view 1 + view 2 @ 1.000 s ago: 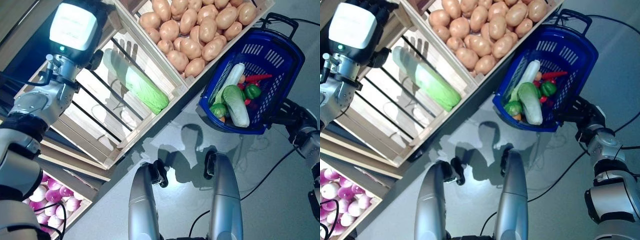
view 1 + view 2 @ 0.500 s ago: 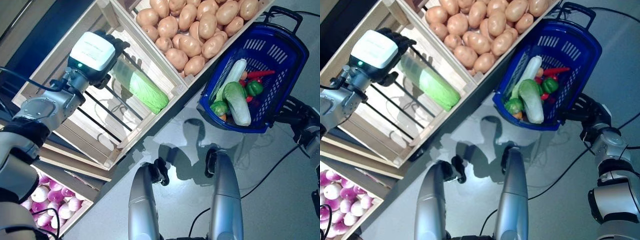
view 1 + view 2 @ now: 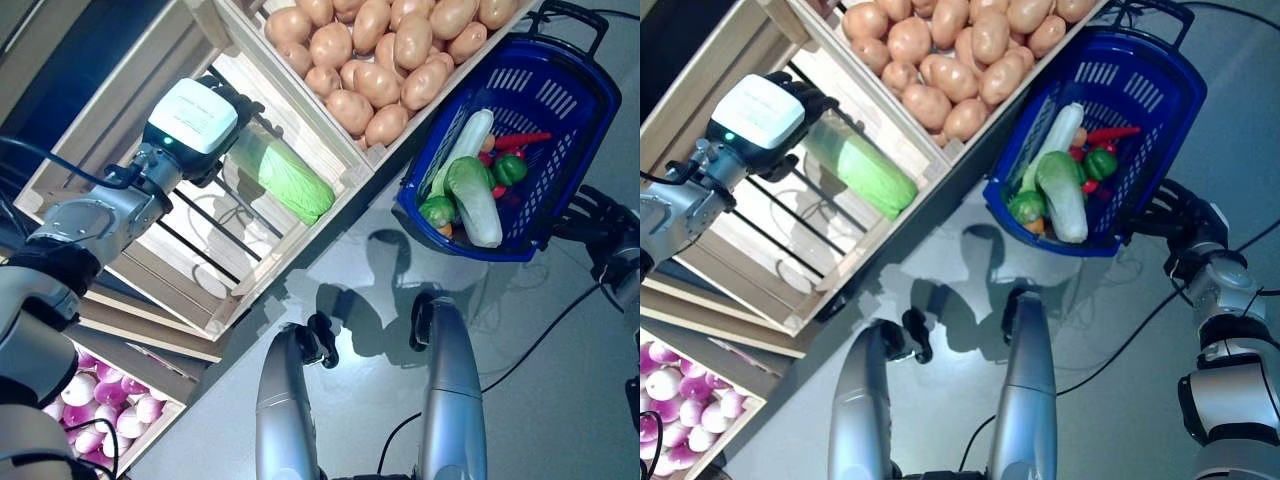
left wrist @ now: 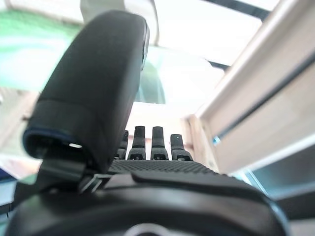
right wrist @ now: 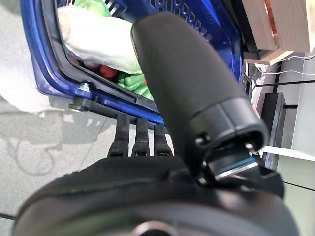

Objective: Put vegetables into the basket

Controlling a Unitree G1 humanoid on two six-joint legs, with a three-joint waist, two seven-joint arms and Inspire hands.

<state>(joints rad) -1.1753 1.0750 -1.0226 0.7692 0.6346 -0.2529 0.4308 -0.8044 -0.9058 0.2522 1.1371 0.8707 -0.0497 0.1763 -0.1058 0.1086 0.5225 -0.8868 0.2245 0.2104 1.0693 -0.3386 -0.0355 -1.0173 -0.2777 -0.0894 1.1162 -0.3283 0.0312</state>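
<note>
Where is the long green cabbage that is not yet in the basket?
The cabbage lies in the slatted wooden crate on the robot's left, beside the crate of potatoes, with the left hand at its pale end.

the left robot hand [image 3: 225,125] covers the cabbage's [image 3: 285,180] pale end, its fingertips showing. the right robot hand [image 3: 1175,215] sits half behind the basket [image 3: 1160,95]. the potato crate [image 3: 300,30] runs off the top edge.

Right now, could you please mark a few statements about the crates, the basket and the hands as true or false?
1. The cabbage lies in the slatted crate. True.
2. The basket is empty. False: it holds several vegetables.
3. The left hand is at the cabbage's pale end. True.
4. The potatoes share the cabbage's crate. False: they fill the neighbouring crate.
5. The right hand is at the basket. True.
</note>
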